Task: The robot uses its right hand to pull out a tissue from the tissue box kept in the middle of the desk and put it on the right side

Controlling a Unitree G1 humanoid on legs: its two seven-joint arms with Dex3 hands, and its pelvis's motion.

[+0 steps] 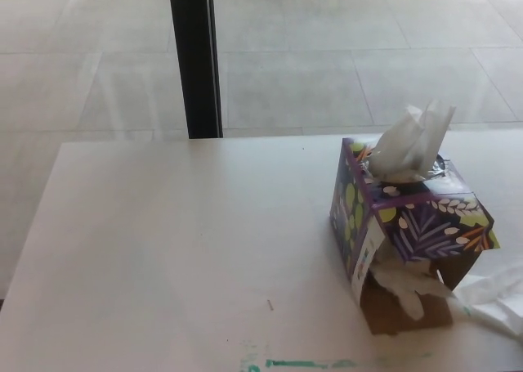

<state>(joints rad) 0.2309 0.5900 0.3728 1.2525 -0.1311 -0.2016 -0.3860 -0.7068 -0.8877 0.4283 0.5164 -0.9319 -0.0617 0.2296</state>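
A purple tissue box [409, 225] with a leaf pattern stands on the white desk [188, 257], right of the middle. A white tissue [413, 143] sticks up out of its top slot. The box's near side is torn open, and crumpled tissue [404, 286] hangs out of it over bare brown cardboard. A loose white tissue [498, 300] lies flat on the desk at the right edge of the picture, just beside the box. Neither of my hands shows in the head view.
A black vertical post [194, 57] stands behind the desk's far edge, in front of a pale tiled floor [327, 69]. Green marks [306, 362] run along the desk's near edge.
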